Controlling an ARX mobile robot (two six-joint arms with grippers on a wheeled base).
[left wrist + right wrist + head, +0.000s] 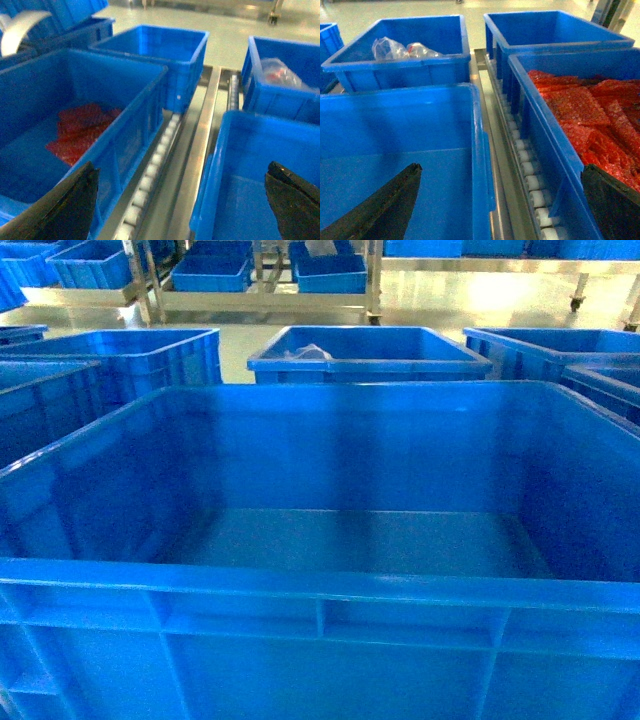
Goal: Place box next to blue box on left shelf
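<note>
Box (330,540), an empty open-topped bright-blue crate with a thick ribbed rim and smooth inner walls, sits directly before the robot on a roller track (150,170), between neighbouring crates. Left hand (182,200) and right hand (500,200) each hover spread wide over a side wall, holding nothing, apparently positioned for a two-sided grasp. Beyond the box stands a crate holding a clear bag (310,352).

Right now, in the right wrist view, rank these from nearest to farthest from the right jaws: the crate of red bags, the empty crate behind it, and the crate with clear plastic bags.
1. Crate of red bags, right, beside the jaws.
2. Empty crate, far right.
3. Crate with clear plastic bags, far left; too close to call against the empty crate.
</note>
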